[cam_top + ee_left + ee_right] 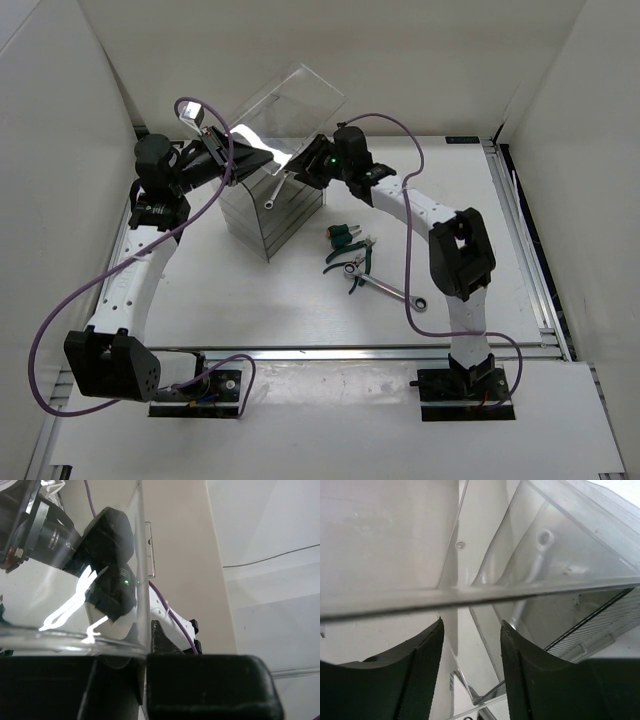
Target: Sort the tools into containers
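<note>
Left claw (pixel 222 150) pinched shut on a wall of the tall clear plastic shell (pixel 295 95), which stood tipped up over the small clear plastic cabinet (pixel 262 215) near the counter's far-left corner. Right claw (pixel 471 630) at the shell's rim, jaws apart, empty. One slim silver wrench (pixel 538 555) lay slanted inside the clear plastic; compartment unclear. Second silver wrench (pixel 392 290), green-handled pliers (pixel 350 263) and stubby green screwdriver (pixel 345 236) lay mid-counter, toward the front edge.

Risks, as judged: the slick thin wall could slip from the left pinch and drop. A nudge from the right claw could shove the light cabinet or spill the wrench.
</note>
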{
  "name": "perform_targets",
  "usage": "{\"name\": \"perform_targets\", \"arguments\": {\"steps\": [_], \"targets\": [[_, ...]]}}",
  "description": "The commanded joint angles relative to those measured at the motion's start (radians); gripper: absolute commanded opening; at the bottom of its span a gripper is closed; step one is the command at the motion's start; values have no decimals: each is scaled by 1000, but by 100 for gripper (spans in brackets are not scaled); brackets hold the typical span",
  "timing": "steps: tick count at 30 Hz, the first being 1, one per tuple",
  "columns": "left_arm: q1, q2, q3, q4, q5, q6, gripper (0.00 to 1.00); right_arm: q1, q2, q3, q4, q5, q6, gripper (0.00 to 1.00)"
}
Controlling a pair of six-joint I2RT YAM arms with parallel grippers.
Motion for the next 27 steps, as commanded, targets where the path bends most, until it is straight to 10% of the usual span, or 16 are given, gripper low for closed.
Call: {"name": "perform_targets", "arguments": {"steps": [1, 7, 12, 14, 17, 21, 27], "targets": [[24, -3, -37, -50, -56, -62, 10, -4, 15, 78, -103, -28, -44, 54], [23, -6, -44, -43, -48, -63, 10, -65, -135, -35, -150, -69, -188, 53], [24, -10, -62, -36, -51, -68, 10, -44, -372, -127, -357, 205, -712, 54], [23, -10, -64, -30, -54, -71, 10, -26, -460, -308, -333, 338, -820, 91], [24, -13, -68, -28, -48, -65, 10, -90, -592, -553, -284, 535, -698, 99], [24, -19, -102, -27, -51, -68, 10, -240, -598, -540, -437, 87, -844, 92], [24, -22, -122, -22, -54, -68, 10, -156, -543, -555, -627, 79, -1010, 80]]}}
